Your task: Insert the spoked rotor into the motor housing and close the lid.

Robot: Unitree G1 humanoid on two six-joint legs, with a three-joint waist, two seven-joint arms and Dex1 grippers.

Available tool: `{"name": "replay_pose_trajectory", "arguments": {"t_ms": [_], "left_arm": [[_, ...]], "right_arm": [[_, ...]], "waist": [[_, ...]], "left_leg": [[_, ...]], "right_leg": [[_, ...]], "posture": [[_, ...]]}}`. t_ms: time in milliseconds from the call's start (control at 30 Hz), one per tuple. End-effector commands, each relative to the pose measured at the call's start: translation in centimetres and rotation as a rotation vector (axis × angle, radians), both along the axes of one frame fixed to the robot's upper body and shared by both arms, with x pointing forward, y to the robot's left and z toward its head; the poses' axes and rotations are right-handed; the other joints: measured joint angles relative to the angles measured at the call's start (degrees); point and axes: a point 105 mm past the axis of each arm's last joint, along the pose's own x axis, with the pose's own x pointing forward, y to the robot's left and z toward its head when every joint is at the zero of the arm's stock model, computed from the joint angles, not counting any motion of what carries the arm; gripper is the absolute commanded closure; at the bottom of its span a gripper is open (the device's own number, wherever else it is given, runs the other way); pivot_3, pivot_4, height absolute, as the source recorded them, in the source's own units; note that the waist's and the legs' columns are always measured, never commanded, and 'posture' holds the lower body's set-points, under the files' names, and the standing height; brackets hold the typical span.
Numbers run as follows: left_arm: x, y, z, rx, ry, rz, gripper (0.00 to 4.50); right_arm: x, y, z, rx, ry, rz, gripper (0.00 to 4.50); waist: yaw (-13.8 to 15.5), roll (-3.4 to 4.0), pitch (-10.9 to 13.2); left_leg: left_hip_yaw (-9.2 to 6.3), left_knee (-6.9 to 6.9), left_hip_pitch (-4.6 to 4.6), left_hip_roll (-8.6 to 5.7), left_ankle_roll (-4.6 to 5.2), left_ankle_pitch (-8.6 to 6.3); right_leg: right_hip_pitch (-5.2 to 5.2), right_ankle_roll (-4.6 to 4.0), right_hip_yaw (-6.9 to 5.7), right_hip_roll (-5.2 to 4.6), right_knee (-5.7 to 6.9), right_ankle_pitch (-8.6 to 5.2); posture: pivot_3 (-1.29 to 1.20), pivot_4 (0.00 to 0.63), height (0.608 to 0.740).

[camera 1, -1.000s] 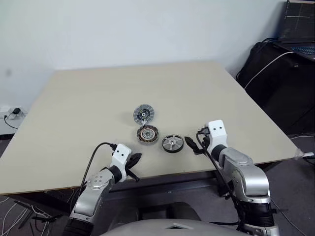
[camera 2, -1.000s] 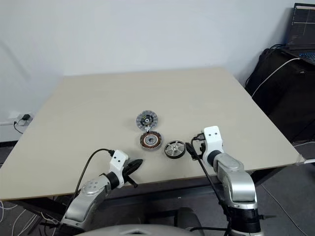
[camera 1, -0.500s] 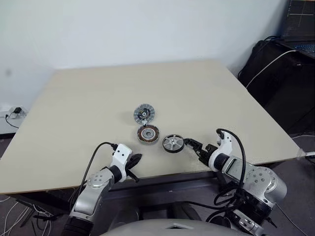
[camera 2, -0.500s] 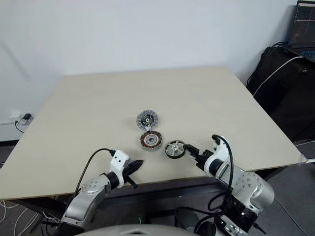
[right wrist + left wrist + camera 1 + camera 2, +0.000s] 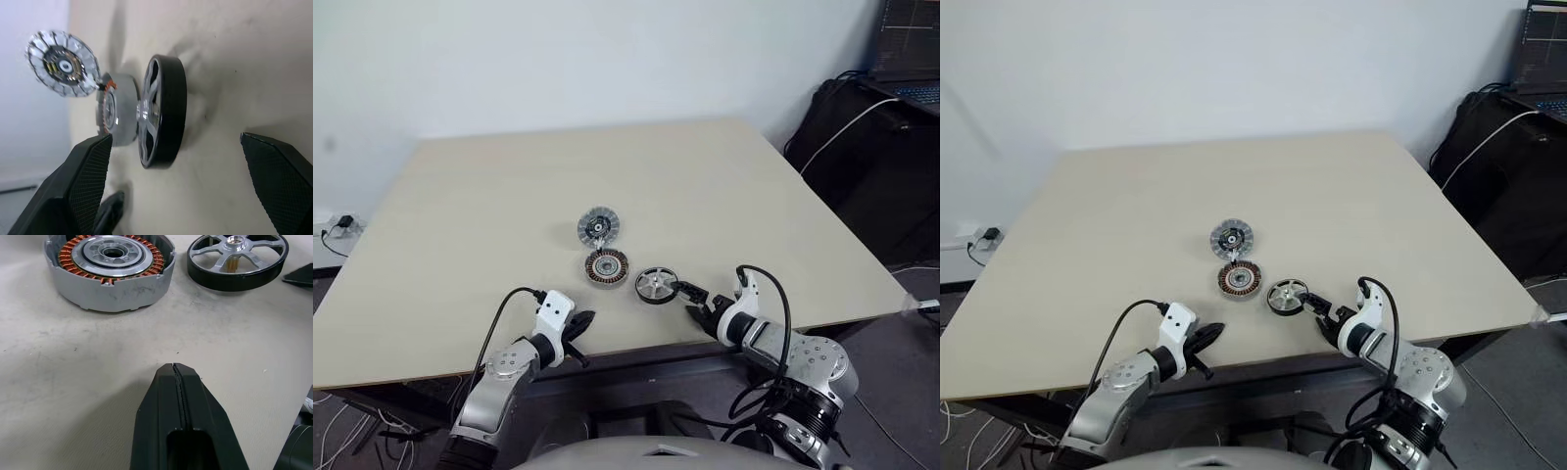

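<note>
room: plain white wall behind, a laptop and dark bags off at 2 o'clock, cables trailing down.
tabletop: big pale matte board, mostly bare, looks grippy enough that parts won't skate.
motor housing: dead centre, squat metal cup with copper windings, probably hefty, stays put.
lid: just at 12 o'clock of the housing, ribbed face up.
spoked rotor: at 4 o'clock of the housing, lying flat; rigid metal, smooth rim, so I'd pinch across the rim.
right tool: fingers wide apart, just beside the rotor at 4 o'clock.
left tool: fingers pressed together, empty, near the front edge.
</note>
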Motion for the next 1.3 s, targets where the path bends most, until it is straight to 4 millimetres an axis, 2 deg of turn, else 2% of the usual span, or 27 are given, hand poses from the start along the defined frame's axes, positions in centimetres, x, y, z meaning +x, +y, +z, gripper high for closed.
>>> {"name": "replay_pose_trajectory", "arguments": {"t_ms": [33,433,533,800,900,1133,1233,1300], "left_arm": [[0.5,-0.2,1.2,-0.014,-0.045,-0.003,4.50],[0.5,0.0,1.1,-0.011,-0.044,0.007,4.50],[0.5,0.0,1.1,-0.012,-0.045,0.010,4.50],[0.6,0.0,1.2,-0.011,-0.049,0.012,4.50],[0.6,-0.1,1.2,-0.011,-0.050,0.011,4.50],[0.9,-0.1,1.2,-0.012,-0.055,0.011,4.50],[0.8,0.0,1.3,-0.011,-0.055,0.013,4.50],[0.8,0.0,1.2,-0.011,-0.053,0.015,4.50]], "right_arm": [[1.8,3.6,1.6,0.151,-0.078,-0.005,0.04],[3.3,5.5,1.9,0.230,-0.102,-0.006,0.04],[3.3,5.7,1.8,0.224,-0.095,0.001,0.66],[3.2,5.1,1.3,0.183,-0.076,-0.016,3.32],[3.0,5.0,1.0,0.169,-0.068,-0.018,4.13],[1.9,4.5,0.2,0.051,-0.028,0.021,4.13],[1.9,4.3,1.2,0.022,-0.083,0.020,4.13],[2.4,4.2,3.0,0.036,-0.163,-0.006,4.13]], "waist": [[-0.2,0.00,0.0],[-0.3,0.04,0.0],[-0.3,0.07,0.0],[-0.3,0.07,0.1],[-0.3,0.07,0.1],[-0.3,0.07,0.0],[-0.2,0.10,0.0],[0.0,0.10,0.0]], "left_leg": [[0.00,0.00,0.00,0.00,0.00,0.00],[0.02,-0.02,-0.01,0.01,0.03,-0.01],[0.03,-0.02,-0.02,0.01,0.04,-0.01],[0.03,-0.02,-0.02,0.01,0.05,-0.02],[0.03,-0.02,-0.01,0.01,0.05,-0.02],[0.04,-0.02,-0.01,0.01,0.05,-0.02],[0.03,-0.04,-0.01,0.01,0.09,-0.04],[0.03,-0.04,-0.02,0.01,0.11,-0.05]], "right_leg": [[0.01,0.00,0.00,0.00,0.01,0.00],[-0.01,0.00,0.03,0.02,-0.02,0.00],[-0.01,0.01,0.04,0.02,-0.03,0.00],[-0.01,0.01,0.05,0.02,-0.03,0.00],[0.00,0.01,0.05,0.02,-0.03,0.00],[0.01,0.01,0.04,0.02,-0.04,0.00],[0.02,0.06,0.08,0.01,-0.06,-0.04],[0.02,0.07,0.08,0.01,-0.09,-0.05]], "posture": [[0.00,0.000,0.740],[0.00,0.000,0.740],[0.00,0.000,0.740],[0.00,0.000,0.740],[0.00,0.000,0.740],[0.00,0.000,0.740],[0.00,0.000,0.740],[0.00,0.000,0.740]]}}
